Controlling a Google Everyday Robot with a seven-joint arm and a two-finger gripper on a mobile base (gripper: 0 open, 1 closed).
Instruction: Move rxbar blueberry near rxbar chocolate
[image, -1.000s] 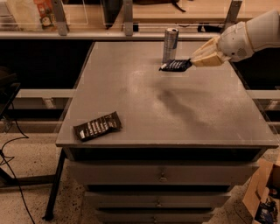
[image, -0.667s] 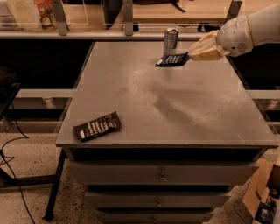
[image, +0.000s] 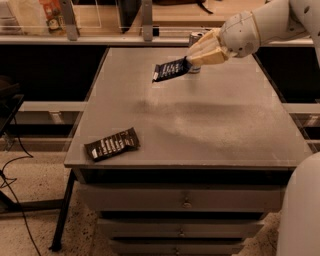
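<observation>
The rxbar blueberry (image: 170, 69), a small navy bar with white lettering, hangs in the air above the far middle of the grey table (image: 225, 125). My gripper (image: 192, 59) is shut on its right end and holds it clear of the tabletop. The rxbar chocolate (image: 111, 144), a dark brown-black bar with white lettering, lies flat near the table's front left corner, far from the gripper.
A silver can (image: 195, 38) stands at the table's far edge, partly hidden behind the gripper. A shelf with items runs behind the table. Drawers sit under the tabletop. My white arm (image: 265, 25) reaches in from the upper right.
The gripper has carried the blueberry bar leftward and toward the table's middle, away from the can. The chocolate bar has not moved.
</observation>
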